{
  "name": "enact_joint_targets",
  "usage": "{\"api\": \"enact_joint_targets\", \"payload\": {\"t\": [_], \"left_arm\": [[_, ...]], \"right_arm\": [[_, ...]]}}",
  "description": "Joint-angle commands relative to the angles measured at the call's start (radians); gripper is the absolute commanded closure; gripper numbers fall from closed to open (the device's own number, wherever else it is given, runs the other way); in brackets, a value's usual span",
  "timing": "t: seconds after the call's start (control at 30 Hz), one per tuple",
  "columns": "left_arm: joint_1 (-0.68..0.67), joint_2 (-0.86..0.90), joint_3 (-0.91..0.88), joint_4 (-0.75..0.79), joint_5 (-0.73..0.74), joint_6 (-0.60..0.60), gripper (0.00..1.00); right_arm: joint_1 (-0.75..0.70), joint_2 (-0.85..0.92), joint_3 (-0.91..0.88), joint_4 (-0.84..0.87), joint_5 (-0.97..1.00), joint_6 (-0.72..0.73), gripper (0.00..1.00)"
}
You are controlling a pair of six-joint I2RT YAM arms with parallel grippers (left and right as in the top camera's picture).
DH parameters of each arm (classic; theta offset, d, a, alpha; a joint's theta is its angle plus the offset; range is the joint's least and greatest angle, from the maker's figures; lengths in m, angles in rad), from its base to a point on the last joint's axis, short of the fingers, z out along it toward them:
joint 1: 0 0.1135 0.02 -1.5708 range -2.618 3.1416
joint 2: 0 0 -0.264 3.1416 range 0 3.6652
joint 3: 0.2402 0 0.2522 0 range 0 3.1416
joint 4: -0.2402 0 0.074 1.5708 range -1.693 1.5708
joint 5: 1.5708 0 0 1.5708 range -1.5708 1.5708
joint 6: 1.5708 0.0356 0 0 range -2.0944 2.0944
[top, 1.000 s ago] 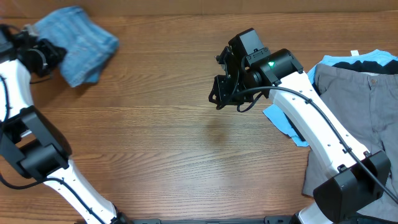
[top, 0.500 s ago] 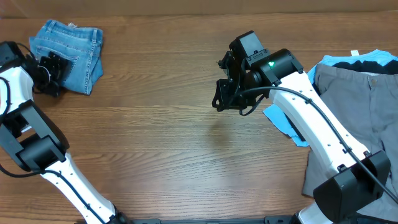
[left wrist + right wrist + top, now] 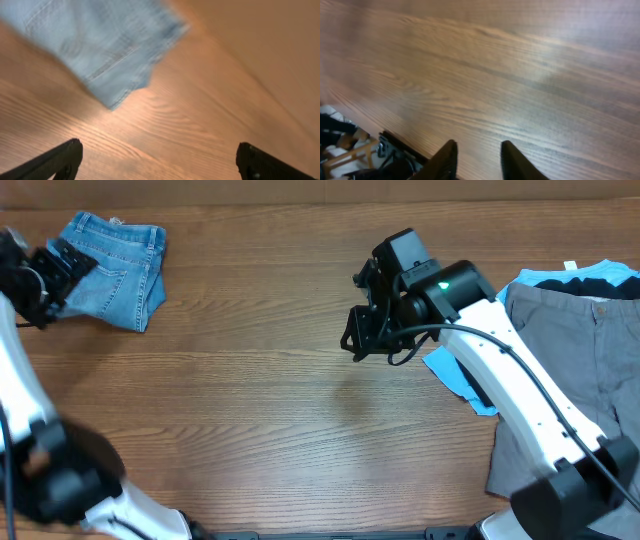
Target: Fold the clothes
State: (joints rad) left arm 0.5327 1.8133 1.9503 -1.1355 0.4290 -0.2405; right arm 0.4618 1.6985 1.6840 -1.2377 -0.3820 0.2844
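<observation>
Even warm light; wrist views motion-blurred; overhead mostly sharp.

The jeans (image 3: 115, 55) are partly hidden by the left gripper. The grey trousers (image 3: 590, 370) are cropped at right and partly hidden by the right arm (image 3: 520, 402).

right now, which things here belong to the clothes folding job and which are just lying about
Belongs to the job:
folded light-blue denim jeans
grey trousers
black garment showing at the trousers' top edge
sky-blue garment beside the trousers

Not part of it:
brown wooden table, only the work surface
blurred clutter past the table edge, too unclear to name
</observation>
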Motion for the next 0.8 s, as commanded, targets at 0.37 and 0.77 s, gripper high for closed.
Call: {"api": "enact_joint_targets", "payload": {"t": [0.37,0.77], "left_arm": [[-0.609,-0.663,0.014,-0.332,-0.397,0.179,0.0],[-0.684,-0.744,0.014,-0.456,-0.396,0.042,0.0]], "right_arm": [[-0.016,-0.501,0.315,-0.066,0.304,0.03,0.0],[-0.016,-0.78,0.315,-0.121,0.306,0.03,0.0]]}}
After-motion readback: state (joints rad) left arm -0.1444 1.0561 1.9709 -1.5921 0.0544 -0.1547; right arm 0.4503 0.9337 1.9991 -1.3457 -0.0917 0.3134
